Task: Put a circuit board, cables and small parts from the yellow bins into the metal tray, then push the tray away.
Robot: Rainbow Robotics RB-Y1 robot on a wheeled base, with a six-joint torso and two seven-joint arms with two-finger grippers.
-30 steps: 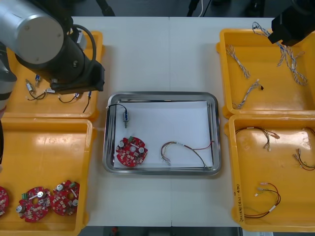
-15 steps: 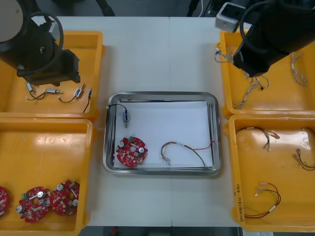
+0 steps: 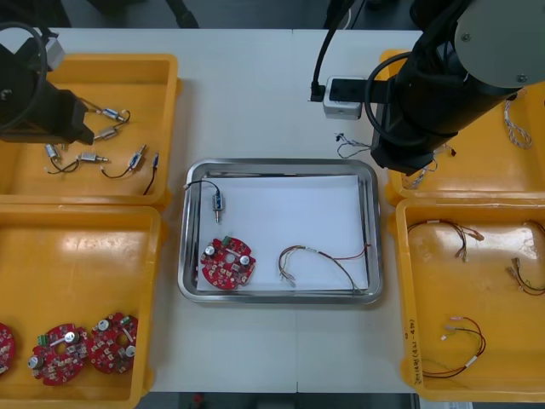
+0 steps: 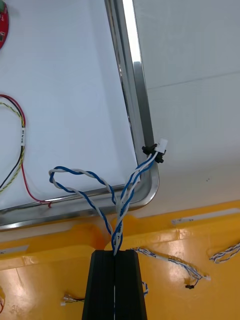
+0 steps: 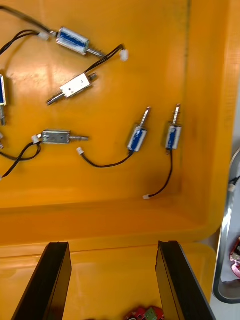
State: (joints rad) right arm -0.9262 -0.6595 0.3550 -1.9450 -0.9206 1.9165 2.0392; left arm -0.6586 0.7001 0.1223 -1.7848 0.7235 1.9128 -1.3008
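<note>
One cable (image 4: 119,220), surely light and limp, pinched at its bunched strands in my right pincer (image 4: 115,252) by tray's (image 4: 131,75) far right corner; left pincer (image 5: 112,245) wide above bin (image 5: 125,220).

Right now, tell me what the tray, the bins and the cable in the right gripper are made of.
The metal tray looks like polished steel; its rim mirrors the light; inside matte white, perhaps a liner. The yellow bins: likely moulded plastic, glossy, rounded corners. The twisted blue and white cable, pinched in the right gripper near the tray's corner: plastic-coated wire, judging by its loops.
</note>
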